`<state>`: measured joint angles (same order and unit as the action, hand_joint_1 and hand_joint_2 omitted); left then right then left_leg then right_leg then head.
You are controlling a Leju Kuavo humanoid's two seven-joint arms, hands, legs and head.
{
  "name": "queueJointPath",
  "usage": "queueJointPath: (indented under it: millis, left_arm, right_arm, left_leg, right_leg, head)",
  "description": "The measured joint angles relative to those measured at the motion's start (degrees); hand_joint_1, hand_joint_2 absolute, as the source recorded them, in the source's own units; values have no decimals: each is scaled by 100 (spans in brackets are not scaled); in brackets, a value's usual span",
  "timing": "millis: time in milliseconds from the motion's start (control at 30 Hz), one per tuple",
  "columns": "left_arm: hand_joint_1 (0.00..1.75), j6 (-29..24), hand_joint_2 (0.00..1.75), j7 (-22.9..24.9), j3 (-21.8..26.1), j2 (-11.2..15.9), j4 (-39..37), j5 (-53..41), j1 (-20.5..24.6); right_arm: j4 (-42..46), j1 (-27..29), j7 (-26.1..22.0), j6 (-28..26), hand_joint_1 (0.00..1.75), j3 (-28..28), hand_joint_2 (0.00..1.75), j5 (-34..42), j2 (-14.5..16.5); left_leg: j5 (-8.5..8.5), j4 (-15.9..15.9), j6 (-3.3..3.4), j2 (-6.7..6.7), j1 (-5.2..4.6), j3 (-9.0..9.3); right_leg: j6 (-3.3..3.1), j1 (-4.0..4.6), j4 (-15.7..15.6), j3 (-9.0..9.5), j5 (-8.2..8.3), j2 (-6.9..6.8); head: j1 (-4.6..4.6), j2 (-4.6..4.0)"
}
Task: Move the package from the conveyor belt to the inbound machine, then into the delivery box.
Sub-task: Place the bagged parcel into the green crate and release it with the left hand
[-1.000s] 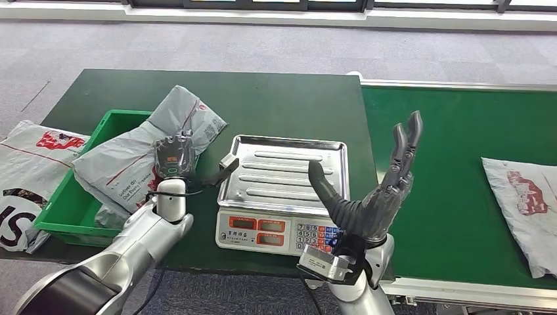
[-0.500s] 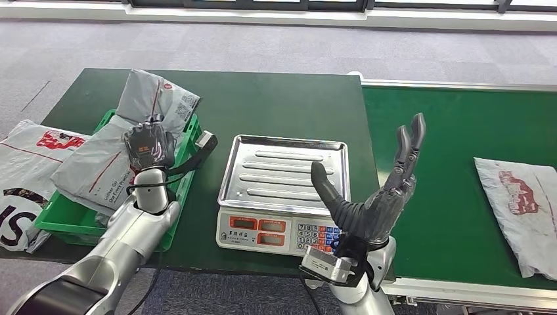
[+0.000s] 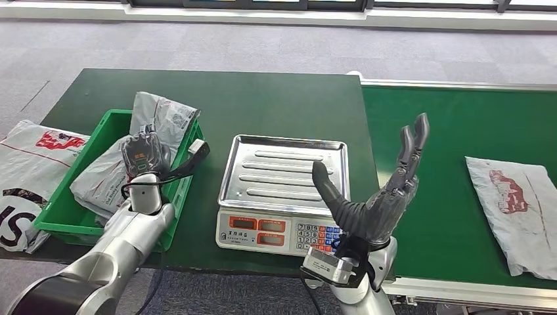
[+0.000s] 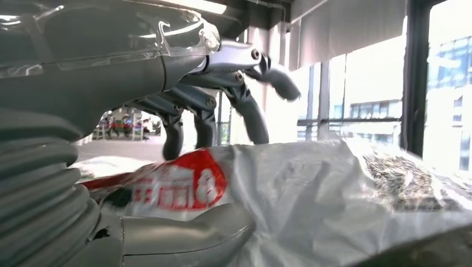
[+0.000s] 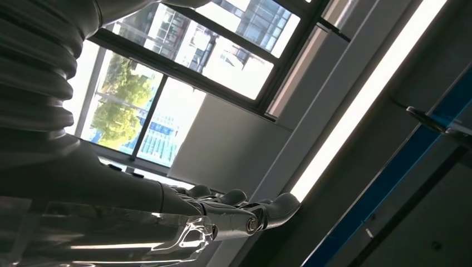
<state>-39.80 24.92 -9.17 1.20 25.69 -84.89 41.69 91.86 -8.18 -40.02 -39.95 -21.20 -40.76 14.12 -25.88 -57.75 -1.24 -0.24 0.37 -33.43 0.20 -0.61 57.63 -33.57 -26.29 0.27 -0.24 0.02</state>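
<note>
Looking down from the head cam, you've got the left hand (image 3: 146, 156) over the green bin (image 3: 67, 215) at the table's (image 3: 276, 98) left edge, on the grey package (image 3: 108, 180) that lies mostly inside the bin, one end propped over the far rim. The scale (image 3: 284, 193) sits near the table's front edge, tray bare, w/ open green top between it and the bin. The right hand (image 3: 384, 193) is raised at the front edge by the conveyor belt (image 3: 453, 164), fingers spread wide, holding nothing. A second package (image 3: 515, 210) lies toward the belt's right end; another bag (image 3: 29, 164) hangs off the table's left edge.

Left wrist cam: thumb (image 4: 189, 236) over the package's printed face, fingers (image 4: 250, 114) arched above it; can't tell if they're clamped.

Right wrist cam: right hand (image 5: 234, 214) open, fingers straight, windows (image 5: 183, 61) behind.
</note>
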Motion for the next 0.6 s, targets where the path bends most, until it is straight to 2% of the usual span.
queueJointPath:
  millis: [300,467,533,600]
  left_arm:
    - [0,0,0,4,463,-90,-352,15,26]
    - [0,0,0,-140,813,-115,-208,5,-62]
    - [0,-1,0,-518,1116,-166,157,12,-211]
    - [0,-4,0,-1476,1625,-305,797,115,-392]
  right_arm:
    - [5,17,0,0,0,0,175,-10,-3]
    - [1,26,0,0,0,8,175,-7,-26]
    - [-31,26,0,0,0,58,175,-45,-29]
    - [-136,12,0,0,0,212,175,-158,-17]
  left_leg:
    - [0,0,0,-1,0,1]
    - [3,0,-4,3,1,2]
    - [3,0,-5,6,1,1]
    - [4,0,-5,7,2,-3]
  right_leg:
    - [0,0,0,1,0,-2]
    - [-4,1,0,-1,3,1]
    - [-5,1,0,-4,3,4]
    - [-5,2,0,-8,3,7]
  head:
    - [0,0]
    - [1,0]
    - [1,0]
    - [1,0]
